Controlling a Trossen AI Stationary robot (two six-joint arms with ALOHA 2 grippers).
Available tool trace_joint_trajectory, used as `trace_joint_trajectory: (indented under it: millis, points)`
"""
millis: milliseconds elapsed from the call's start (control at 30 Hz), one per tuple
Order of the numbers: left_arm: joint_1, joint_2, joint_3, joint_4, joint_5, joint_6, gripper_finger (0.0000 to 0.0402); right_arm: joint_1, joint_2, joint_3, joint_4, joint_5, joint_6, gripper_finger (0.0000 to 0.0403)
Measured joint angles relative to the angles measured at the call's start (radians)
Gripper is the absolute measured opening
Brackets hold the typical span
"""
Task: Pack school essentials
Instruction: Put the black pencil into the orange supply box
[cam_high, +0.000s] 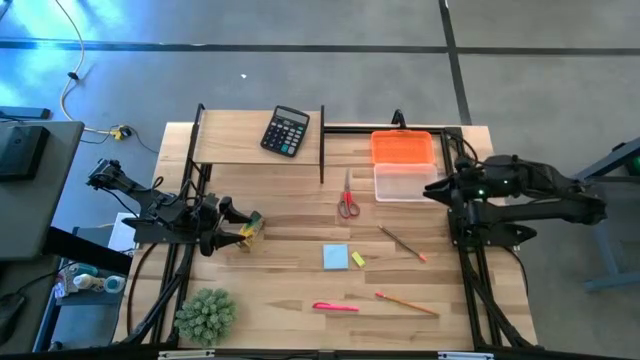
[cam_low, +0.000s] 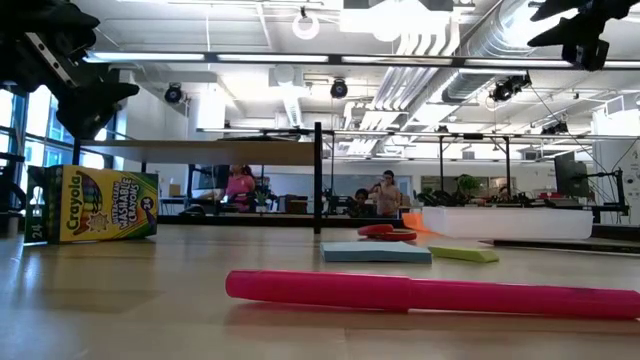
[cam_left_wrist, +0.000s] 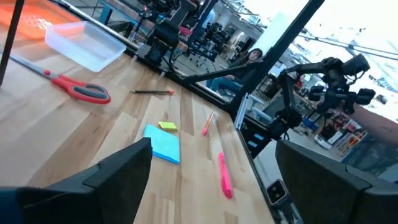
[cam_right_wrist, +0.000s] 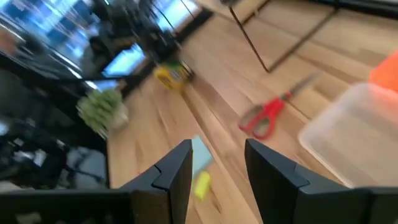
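On the wooden surface (cam_high: 300, 290) the school essentials lie scattered and unpacked. Red-handled scissors (cam_high: 347, 198) rest just left of the clear plastic container (cam_high: 404, 182), whose orange lid (cam_high: 403, 147) lies beside it on the far side, evidently removed so the container can receive items. A blue note pad (cam_high: 335, 257) sits mid-surface with a small yellow block (cam_high: 358, 259) just to its right. One thin pencil (cam_high: 402, 243) lies right of these; a second pencil (cam_high: 406, 303) and a pink pen (cam_high: 335, 306) lie nearer the front edge. A crayon box (cam_high: 250, 229) stands at the left, close by the left pincer (cam_high: 236, 226).

The left pincer hangs released near the crayon box, grasping nothing; its position suggests that box is the item it is placed to deal with. The right pincer (cam_high: 432, 189) hovers beside the clear container, fingers parted and empty, well placed to work at the container.

A black calculator (cam_high: 285, 131) rests on the raised shelf (cam_high: 235, 140) at the far side, and a spiky green plant (cam_high: 205, 314) stands at the near left corner; both are apart from the stationery. Judgement: packing has not begun.
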Motion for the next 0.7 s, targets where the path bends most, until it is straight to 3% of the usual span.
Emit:
trace_joint_trajectory:
  millis: [167, 300, 467, 700]
  points:
    - [0.000, 0.000, 0.000, 0.000, 0.000, -0.039, 0.0328, 0.000, 0.106, 0.091, -0.155, -0.005, -0.018, 0.0138]
    - [0.000, 0.000, 0.000, 0.000, 0.000, -0.047, 0.0328, 0.000, 0.170, 0.125, -0.214, -0.068, -0.014, 0.0138]
    - [0.000, 0.000, 0.000, 0.000, 0.000, -0.078, 0.0328, 0.001, 0.218, 0.112, -0.232, -0.134, 0.039, 0.0138]
    - [0.000, 0.000, 0.000, 0.000, 0.000, -0.077, 0.0328, 0.057, 0.278, 0.097, -0.279, -0.139, 0.130, 0.0138]
